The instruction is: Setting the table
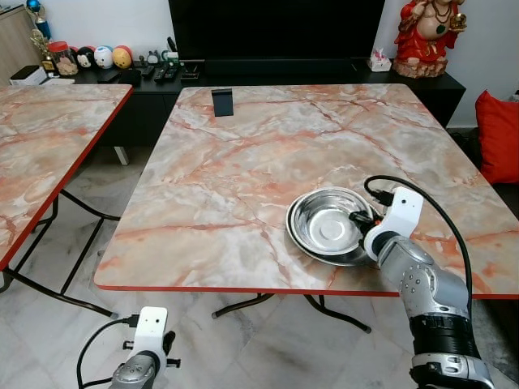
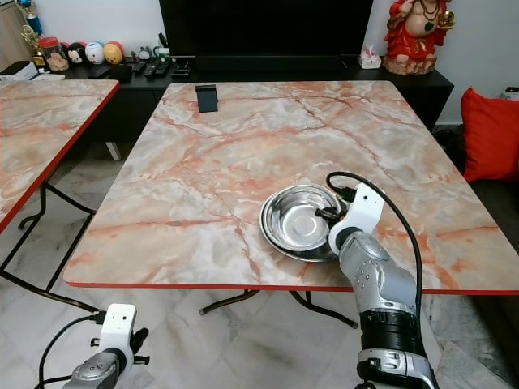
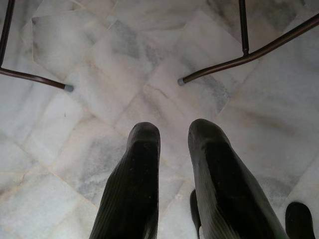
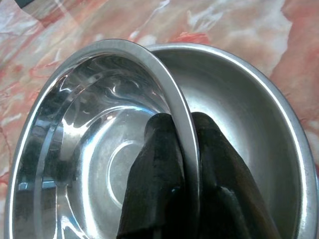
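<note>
Two steel bowls sit nested near the front right edge of the marble table (image 1: 243,162). The upper bowl (image 4: 89,129) tilts inside the lower bowl (image 4: 249,124). My right gripper (image 4: 182,122) is shut on the upper bowl's rim, one finger inside and one outside; from the head it appears at the bowls' right side (image 1: 361,219). My left arm (image 1: 146,348) hangs idle below the table's front edge. My left gripper (image 3: 174,134) points at the tiled floor, fingers slightly apart and holding nothing.
A small black stand (image 1: 222,101) rests at the table's far side. A second marble table (image 1: 40,130) stands to the left with a floor gap between. Behind are a black console (image 1: 268,73), a red statue (image 1: 426,36) and a red cushion (image 1: 496,134). Table legs (image 3: 239,59) cross the floor.
</note>
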`<state>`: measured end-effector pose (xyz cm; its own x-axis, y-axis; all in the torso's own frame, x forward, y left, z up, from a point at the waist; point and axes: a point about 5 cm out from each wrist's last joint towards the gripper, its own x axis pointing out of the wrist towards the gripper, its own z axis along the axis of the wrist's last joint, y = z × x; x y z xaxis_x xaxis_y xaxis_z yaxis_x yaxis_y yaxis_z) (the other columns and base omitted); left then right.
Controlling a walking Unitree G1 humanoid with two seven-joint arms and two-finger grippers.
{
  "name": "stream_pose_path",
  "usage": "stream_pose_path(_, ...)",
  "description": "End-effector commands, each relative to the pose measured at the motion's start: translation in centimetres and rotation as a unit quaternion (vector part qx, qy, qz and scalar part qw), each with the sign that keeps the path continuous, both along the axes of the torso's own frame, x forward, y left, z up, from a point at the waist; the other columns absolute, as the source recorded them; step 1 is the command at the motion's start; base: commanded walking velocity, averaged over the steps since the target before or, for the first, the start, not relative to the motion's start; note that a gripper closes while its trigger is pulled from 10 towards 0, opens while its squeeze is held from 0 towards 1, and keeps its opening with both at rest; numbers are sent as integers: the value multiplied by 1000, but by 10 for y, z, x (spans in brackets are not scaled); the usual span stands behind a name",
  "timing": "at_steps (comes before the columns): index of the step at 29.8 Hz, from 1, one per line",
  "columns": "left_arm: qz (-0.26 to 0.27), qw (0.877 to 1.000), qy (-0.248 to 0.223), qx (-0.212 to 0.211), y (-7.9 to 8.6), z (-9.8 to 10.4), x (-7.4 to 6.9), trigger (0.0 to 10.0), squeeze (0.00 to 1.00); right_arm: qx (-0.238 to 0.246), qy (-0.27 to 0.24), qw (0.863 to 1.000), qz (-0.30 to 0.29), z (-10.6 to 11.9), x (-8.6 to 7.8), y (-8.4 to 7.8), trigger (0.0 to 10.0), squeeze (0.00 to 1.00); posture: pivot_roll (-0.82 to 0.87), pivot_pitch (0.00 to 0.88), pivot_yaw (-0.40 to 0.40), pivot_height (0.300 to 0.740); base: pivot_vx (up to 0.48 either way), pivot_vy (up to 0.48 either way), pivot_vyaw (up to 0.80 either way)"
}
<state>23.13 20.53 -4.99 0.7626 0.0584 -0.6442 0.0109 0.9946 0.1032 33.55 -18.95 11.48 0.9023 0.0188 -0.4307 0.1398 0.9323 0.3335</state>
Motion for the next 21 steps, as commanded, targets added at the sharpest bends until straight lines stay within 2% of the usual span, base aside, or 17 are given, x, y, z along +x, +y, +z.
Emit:
stream_pose_path(1,6,1000,19,4,5,-4,-7,10000,0,-4,-1,1000,-3,0,0,-1,10000,0,-35,0,14,740,0,0,0)
stream_pose_path(21,6,1000,22,6,6,-5,-8,10000,0,-12,1,1000,-10,-2,1,-2,10000,0,-32,0,14,740,0,0,0)
